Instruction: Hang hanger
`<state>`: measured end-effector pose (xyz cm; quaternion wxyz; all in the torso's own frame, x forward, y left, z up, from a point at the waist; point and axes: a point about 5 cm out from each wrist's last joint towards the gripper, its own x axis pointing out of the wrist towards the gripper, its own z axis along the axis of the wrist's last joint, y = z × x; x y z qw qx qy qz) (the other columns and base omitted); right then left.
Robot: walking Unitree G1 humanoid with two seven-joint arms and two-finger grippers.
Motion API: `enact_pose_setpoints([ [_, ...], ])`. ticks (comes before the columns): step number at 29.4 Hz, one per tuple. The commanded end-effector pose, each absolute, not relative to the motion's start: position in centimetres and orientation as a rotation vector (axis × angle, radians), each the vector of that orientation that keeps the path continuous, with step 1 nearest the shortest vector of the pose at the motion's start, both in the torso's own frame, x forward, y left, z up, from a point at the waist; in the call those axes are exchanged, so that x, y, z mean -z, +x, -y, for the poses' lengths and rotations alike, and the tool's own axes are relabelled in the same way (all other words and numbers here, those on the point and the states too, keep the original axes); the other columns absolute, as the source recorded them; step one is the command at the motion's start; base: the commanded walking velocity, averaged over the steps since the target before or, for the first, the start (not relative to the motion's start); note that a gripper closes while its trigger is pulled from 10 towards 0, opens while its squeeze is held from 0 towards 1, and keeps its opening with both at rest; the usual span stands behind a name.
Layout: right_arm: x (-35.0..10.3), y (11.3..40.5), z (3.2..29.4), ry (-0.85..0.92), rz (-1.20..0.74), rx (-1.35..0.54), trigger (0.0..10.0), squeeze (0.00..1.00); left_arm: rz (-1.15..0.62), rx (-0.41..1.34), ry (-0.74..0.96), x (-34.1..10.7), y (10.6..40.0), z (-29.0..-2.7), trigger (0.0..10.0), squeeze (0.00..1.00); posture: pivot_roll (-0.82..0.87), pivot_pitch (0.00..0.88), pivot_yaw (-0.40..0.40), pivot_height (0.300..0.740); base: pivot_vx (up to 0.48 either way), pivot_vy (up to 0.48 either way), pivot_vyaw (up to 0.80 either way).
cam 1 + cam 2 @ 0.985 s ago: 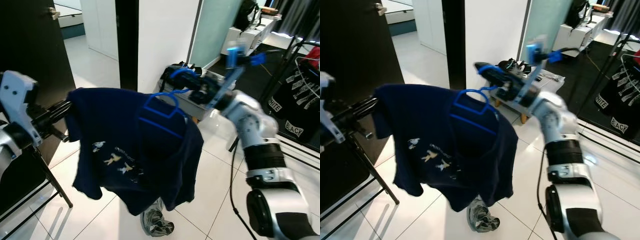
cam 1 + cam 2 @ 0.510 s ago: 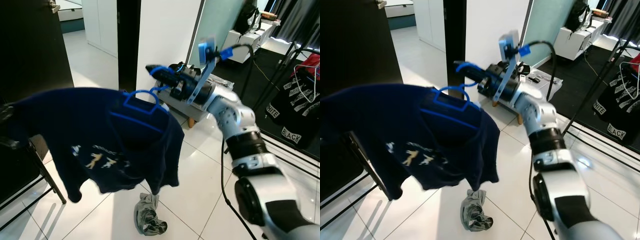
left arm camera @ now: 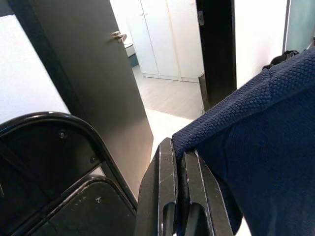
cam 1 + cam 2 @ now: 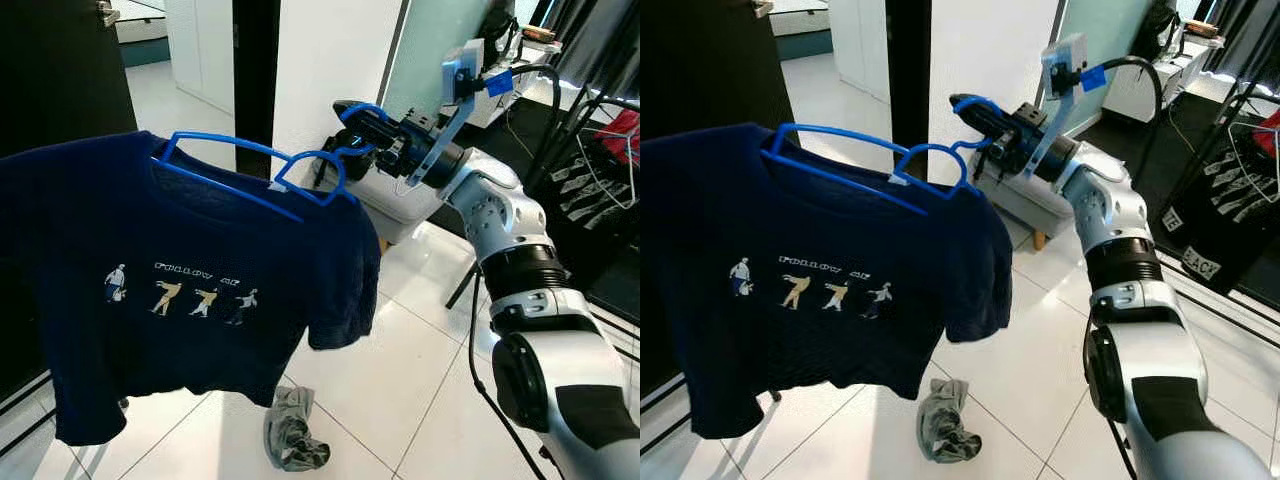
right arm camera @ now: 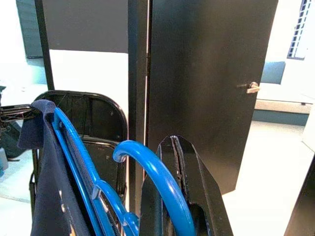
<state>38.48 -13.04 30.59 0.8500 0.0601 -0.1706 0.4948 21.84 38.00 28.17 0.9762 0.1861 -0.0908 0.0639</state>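
A blue plastic hanger [image 4: 240, 175] carries a navy T-shirt [image 4: 180, 320] with a row of small printed figures; the shirt hangs spread out facing me. My right gripper [image 4: 352, 112] reaches in from the right and is shut on the hanger's hook [image 5: 152, 177], holding it up in the air. In the left wrist view my left gripper [image 3: 178, 157] is shut on an edge of the same shirt [image 3: 261, 137]. The shirt's left side runs off the eye view's edge.
A crumpled grey cloth [image 4: 290, 435] lies on the white tiled floor under the shirt. A black folding chair [image 3: 59, 162] stands by a dark door [image 4: 60, 70]. A low white unit [image 4: 400, 200] sits behind the right arm. A rack with dark clothes [image 4: 600, 190] stands at far right.
The head view has barely shifted. The shirt, bunched between both arms a second ago, now hangs spread wide on the hanger with its print facing me. The left arm has left the eye views.
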Motion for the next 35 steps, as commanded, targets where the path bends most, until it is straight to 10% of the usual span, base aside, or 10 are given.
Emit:
enact_pose_setpoints([
  [1,-31.4,38.6,13.8,0.123,0.402,-1.014,0.0,0.00,0.143,-0.027,0.365,-27.0,22.1,-36.6,0.8,0.00,0.13,0.000,-0.120,0.740,0.000,0.000,0.00],
  [2,-31.4,38.6,13.8,0.123,0.402,-1.014,0.0,0.00,0.143,-0.027,0.365,-27.0,22.1,-36.6,0.8,0.00,0.13,0.000,-0.120,0.740,0.000,0.000,0.00],
  [4,-31.3,38.7,13.7,0.115,0.398,-1.019,0.0,0.00,0.136,0.210,0.295,-25.5,22.5,-32.7,10.0,0.00,0.13,0.000,-0.124,0.740,0.000,0.000,0.00],
  [8,-31.2,38.8,13.3,0.100,0.388,-1.029,0.0,0.00,0.153,0.391,0.244,-24.7,22.7,-29.2,10.0,0.00,0.13,0.000,-0.124,0.740,0.000,0.000,0.00],
  [9,-31.1,38.8,13.1,0.095,0.385,-1.033,0.0,0.00,0.158,0.455,0.209,-24.5,22.8,-27.9,10.0,0.16,0.12,0.000,-0.123,0.740,0.000,0.000,0.00],
  [10,-31.1,38.8,13.1,0.090,0.383,-1.034,0.0,0.00,0.160,0.495,0.184,-24.3,22.9,-27.0,10.0,1.00,0.12,0.000,-0.123,0.740,0.000,0.000,0.00],
  [21,-30.8,39.1,14.0,0.010,0.342,-0.993,0.0,0.00,0.095,0.540,0.244,-23.8,23.0,-26.3,10.0,1.00,0.11,0.000,-0.119,0.740,0.000,0.000,0.00],
  [30,-27.8,39.3,17.1,-0.085,0.206,-0.845,0.0,0.00,0.137,0.177,0.289,-23.3,24.9,-28.6,10.0,1.00,0.09,0.000,-0.109,0.740,0.000,0.000,0.00],
  [31,-27.2,39.2,17.6,-0.076,0.197,-0.825,0.0,0.00,0.141,0.171,0.250,-22.4,25.4,-27.6,10.0,0.00,0.09,0.000,-0.107,0.740,0.000,0.000,0.00],
  [35,-26.5,38.7,18.4,-0.046,0.207,-0.803,0.0,0.00,0.131,0.226,0.125,-20.1,26.6,-24.0,10.0,0.00,0.07,0.000,-0.092,0.740,0.000,0.000,0.00],
])
